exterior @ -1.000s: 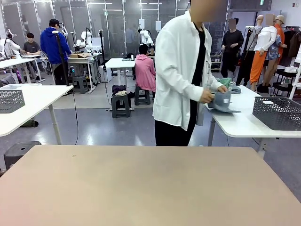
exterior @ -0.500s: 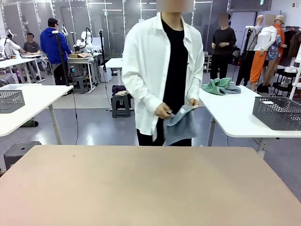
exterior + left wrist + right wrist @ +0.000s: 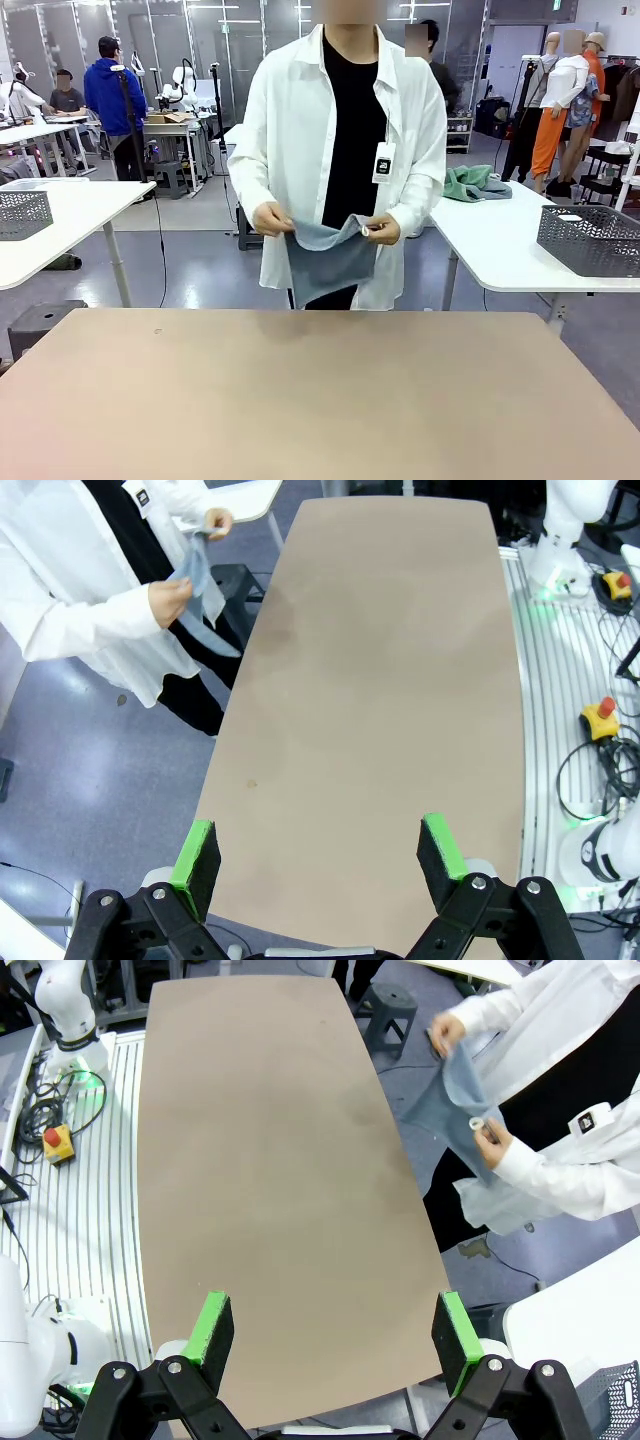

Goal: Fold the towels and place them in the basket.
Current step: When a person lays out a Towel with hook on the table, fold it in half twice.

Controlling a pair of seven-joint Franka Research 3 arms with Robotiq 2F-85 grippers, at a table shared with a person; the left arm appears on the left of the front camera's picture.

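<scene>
Jaws wide apart on left gripper (image 3: 318,850) and right gripper (image 3: 333,1328), both poised above near edge of table (image 3: 320,400). Person (image 3: 300,150) beyond far edge holds towel (image 3: 330,262) up, both hands.

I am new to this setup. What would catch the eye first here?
A person in a white shirt stands at the far side of the tan table, holding a blue-grey towel in both hands. The left gripper and right gripper hang open over its near end. A dark basket sits on the white table at right.

Towel (image 3: 330,265) soft matt cloth; table (image 3: 320,400) smooth, matt.
</scene>
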